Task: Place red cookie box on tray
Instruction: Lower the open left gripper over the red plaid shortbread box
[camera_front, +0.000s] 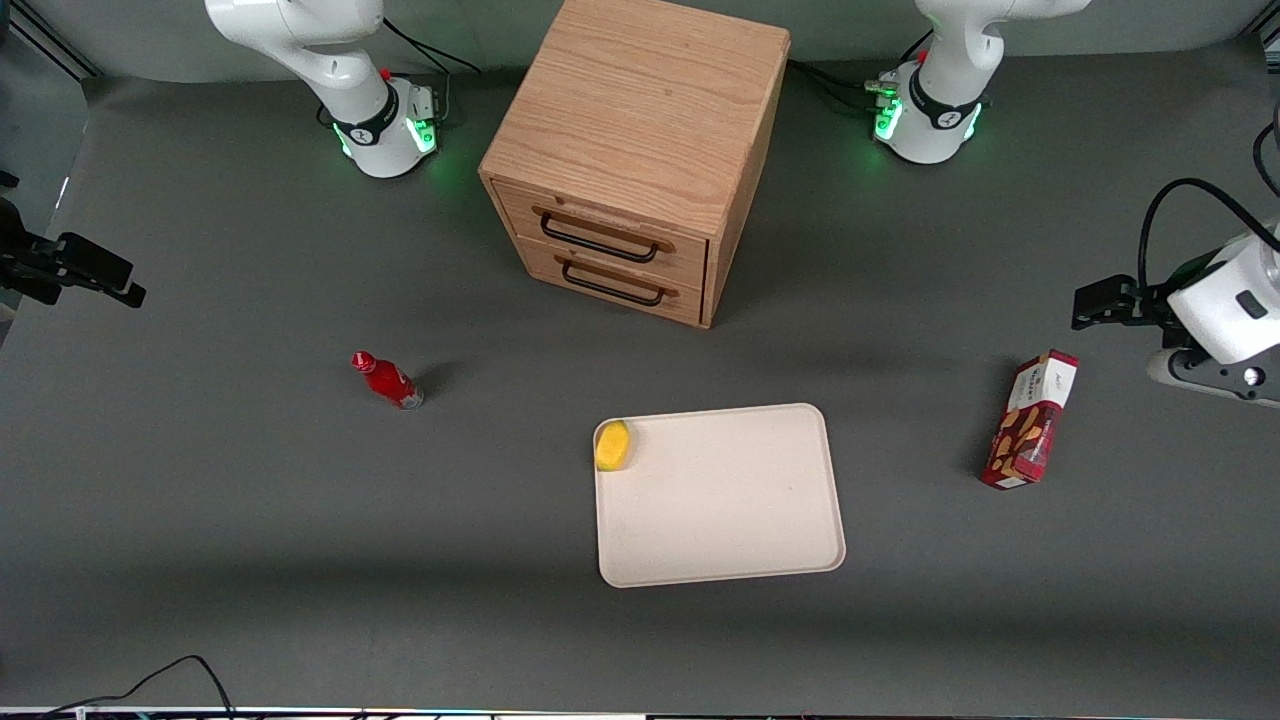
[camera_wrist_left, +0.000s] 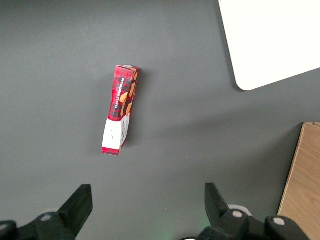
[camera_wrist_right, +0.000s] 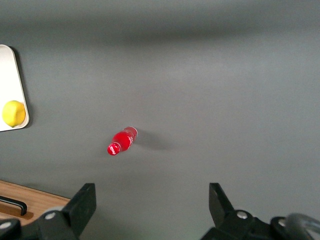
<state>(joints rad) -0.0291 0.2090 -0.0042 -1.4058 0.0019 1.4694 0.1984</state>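
Still at step 1, reaching: gripper (camera_wrist_left: 145, 200) hovering above the red cookie box (camera_wrist_left: 120, 108) lying flat, fingers spread wide and holding nothing, needs to drop down and pinch its narrow sides before hauling it to the tray (camera_front: 800, 560).

Your red cookie box (camera_front: 1031, 420) lies on its side on the counter (camera_front: 250, 520) toward the working arm's end, dark red with tan cookie pictures and a white top panel. Your cream tray (camera_front: 730, 510) lies flat mid-counter, well apart from it. The claw (camera_wrist_left: 147, 200) hangs open above the box.

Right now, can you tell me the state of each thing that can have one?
red cookie box: lying flat on the table, untouched
tray: flat, holding only a lemon in one corner
claw: open, empty, above the box
drawers: both shut
red bottle: upright, capped
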